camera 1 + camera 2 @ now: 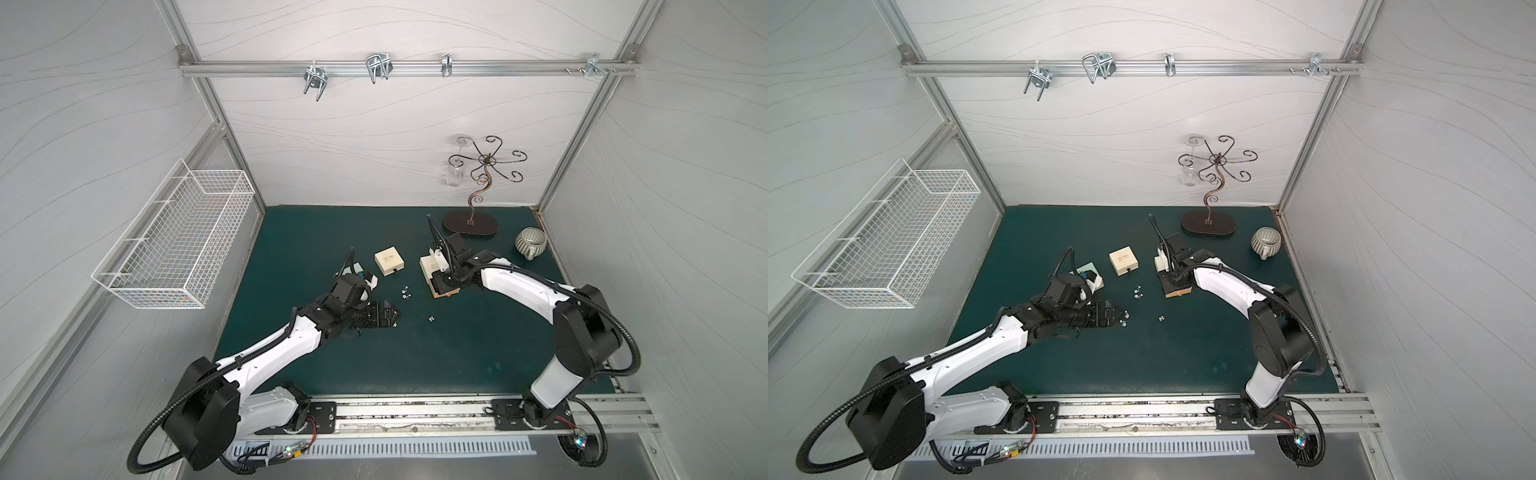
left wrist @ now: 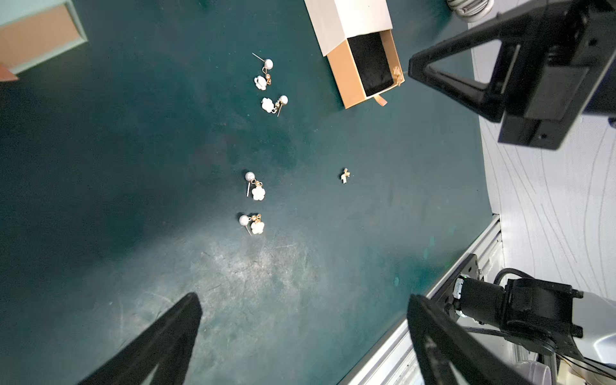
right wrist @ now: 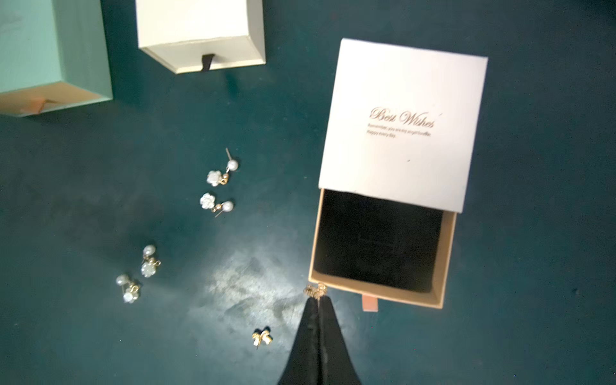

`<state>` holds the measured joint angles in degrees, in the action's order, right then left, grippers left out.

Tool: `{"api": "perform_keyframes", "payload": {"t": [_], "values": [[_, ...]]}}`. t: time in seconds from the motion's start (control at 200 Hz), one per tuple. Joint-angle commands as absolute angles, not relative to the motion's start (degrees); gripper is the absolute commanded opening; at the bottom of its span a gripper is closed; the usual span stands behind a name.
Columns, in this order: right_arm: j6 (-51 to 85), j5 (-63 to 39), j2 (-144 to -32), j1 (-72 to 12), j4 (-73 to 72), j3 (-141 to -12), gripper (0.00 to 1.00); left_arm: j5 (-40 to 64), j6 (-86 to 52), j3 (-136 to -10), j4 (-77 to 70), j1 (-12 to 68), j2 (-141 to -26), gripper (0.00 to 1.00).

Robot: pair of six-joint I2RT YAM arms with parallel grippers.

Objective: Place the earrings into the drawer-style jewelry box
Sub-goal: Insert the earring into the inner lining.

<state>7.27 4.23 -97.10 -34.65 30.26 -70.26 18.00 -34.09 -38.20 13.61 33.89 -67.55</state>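
Right gripper clamped on small gold bow earring at tan cardboard drawer's rim — drawer empty, five earrings to go

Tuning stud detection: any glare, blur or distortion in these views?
Right wrist: bright hotspot washes out the mat beside the drawer; gold earring in the shut fingers is soft. Left wrist: similar hotspot, pearl earrings sharp. Both top views: wide-angle bowing, earrings mere specks.
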Motion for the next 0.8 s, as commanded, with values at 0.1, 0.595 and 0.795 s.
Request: {"api": "perform_keyframes", "payload": {"t": [0.1, 0.595, 0.795], "values": [[3.71, 3.61, -101.33, -32.53, 31.10, -73.45, 0.00, 17.38, -33.75, -38.40, 13.10, 33.66, -67.01, 0.99], [3.97, 2.09, -105.65, -32.01, 30.15, -75.83, 0.00, 17.84, -34.19, -38.32, 11.86, 33.70, -68.82, 0.99], [4.62, 1.56, -106.22, -32.12, 29.94, -76.19, 0.01, 17.79, -34.37, -38.13, 11.69, 33.67, -68.79, 0.99]]}}
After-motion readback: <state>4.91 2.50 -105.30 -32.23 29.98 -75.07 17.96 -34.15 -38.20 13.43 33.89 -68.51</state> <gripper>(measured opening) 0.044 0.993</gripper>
